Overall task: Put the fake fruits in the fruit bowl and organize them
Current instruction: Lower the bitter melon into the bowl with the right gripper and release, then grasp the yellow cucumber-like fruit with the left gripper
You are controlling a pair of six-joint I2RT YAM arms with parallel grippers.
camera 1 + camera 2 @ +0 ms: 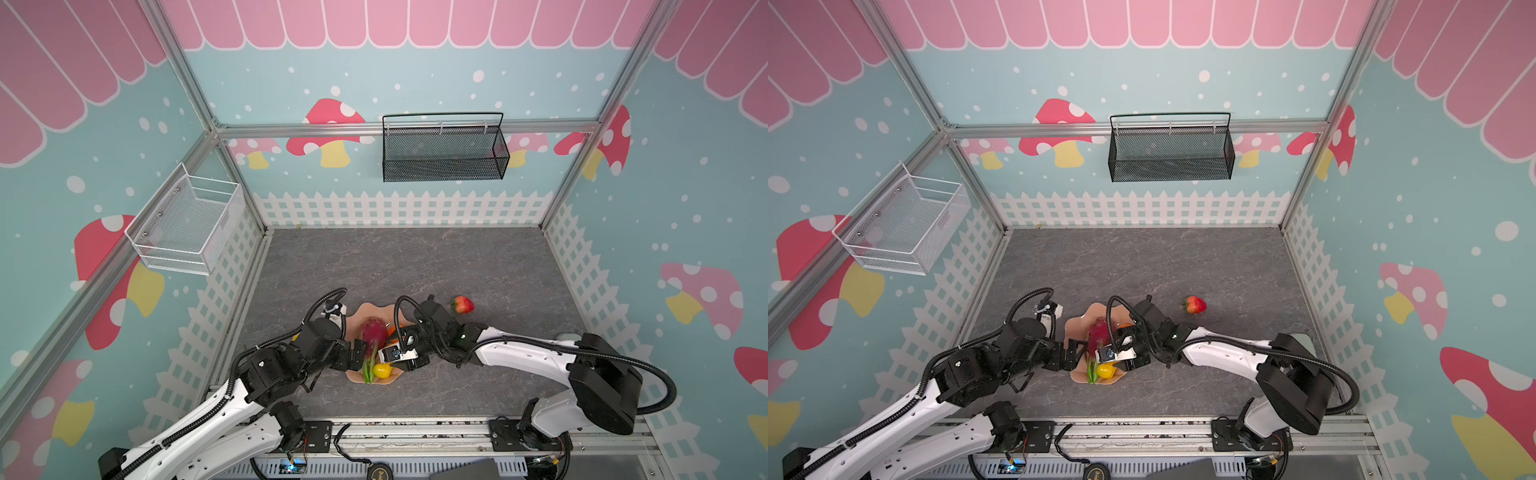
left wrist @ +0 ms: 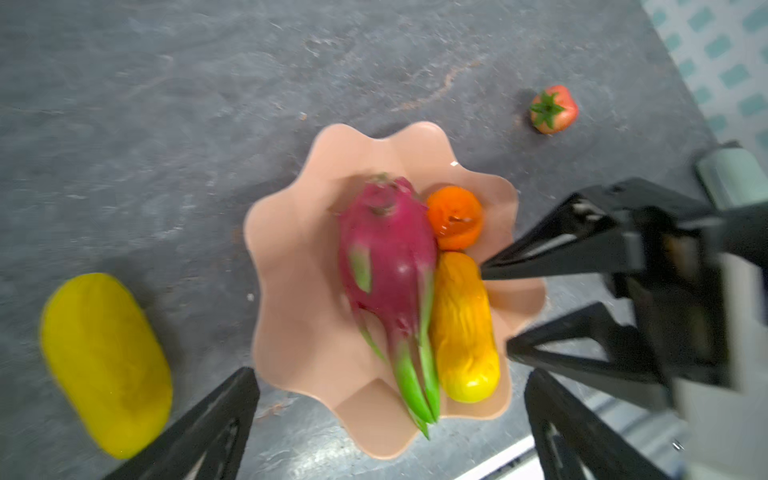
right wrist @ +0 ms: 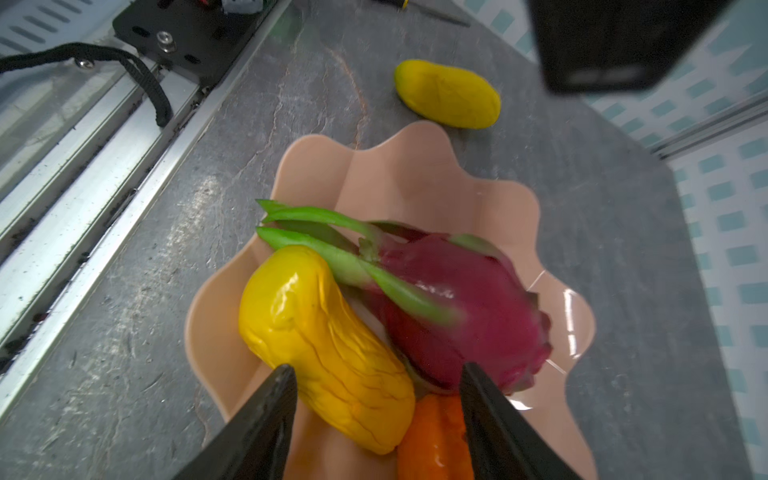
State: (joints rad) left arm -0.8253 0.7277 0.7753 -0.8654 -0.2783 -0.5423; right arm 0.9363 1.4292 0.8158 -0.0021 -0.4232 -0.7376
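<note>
Black fingers (image 3: 482, 399) of the right pincer (image 3: 377, 368) fill the front of its wrist view. They stand parted and released, gripping nothing, above the near ends of the orange-yellow gourd (image 3: 328, 353) and the orange (image 3: 432, 440). Both lie in the fruit bowl (image 3: 399, 174) beside the dragon fruit (image 3: 478, 316). The gourd touches the dragon fruit's flank, and the green tips reach over the scalloped rim.

From the left wrist view, the left pincer (image 2: 390, 371) hangs spread wide and empty above the bowl's edge. The right pincer's upper fingertip is at the gourd's side.

Outside the bowl, the yellow oblong (image 2: 104, 361) lies on the grey worktop (image 2: 166, 124) just beside the rim, on the left arm's side. The strawberry (image 1: 462, 304) lies well apart from the bowl on the far right of it, in both top views.

A round black disc (image 1: 381, 468) at the front rail carries yellow print too small to read. Farther back, a white wire basket (image 1: 187, 226) hangs on the left wall and a black mesh basket (image 1: 444, 151) on the back wall.
</note>
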